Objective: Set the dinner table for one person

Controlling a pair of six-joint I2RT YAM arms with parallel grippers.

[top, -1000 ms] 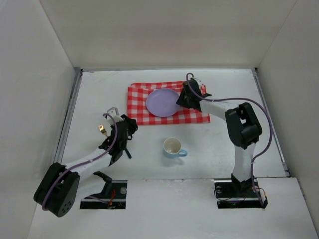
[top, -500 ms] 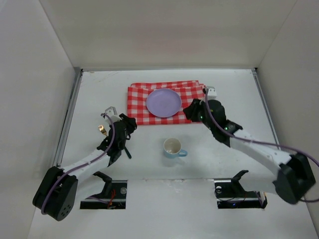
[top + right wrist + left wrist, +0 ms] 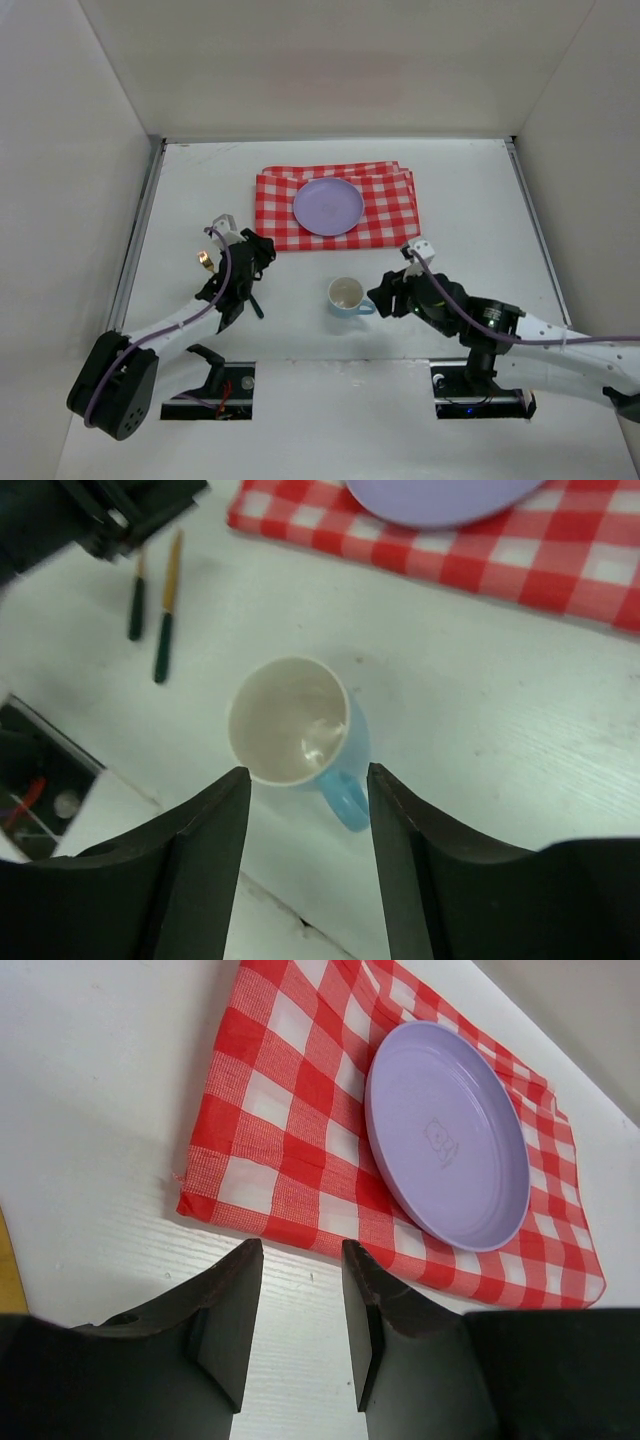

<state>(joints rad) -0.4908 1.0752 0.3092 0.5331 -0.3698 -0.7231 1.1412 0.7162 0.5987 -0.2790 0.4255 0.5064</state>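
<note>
Dinner table (image 3: 470, 200), right gripper (image 3: 307, 776) apparently above cup (image 3: 285, 720)

Open dinner table (image 3: 470, 190) lies all round the mug (image 3: 346, 295) save rightward, where the right claw (image 3: 385, 298) crowds it.

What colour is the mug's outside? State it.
Light blue, white inside; the mug shows best in the right wrist view.

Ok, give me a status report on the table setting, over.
Left gripper open, empty. Right gripper open, aimed at the mug. Plate on the cloth. Nothing blocking the mug.
</note>
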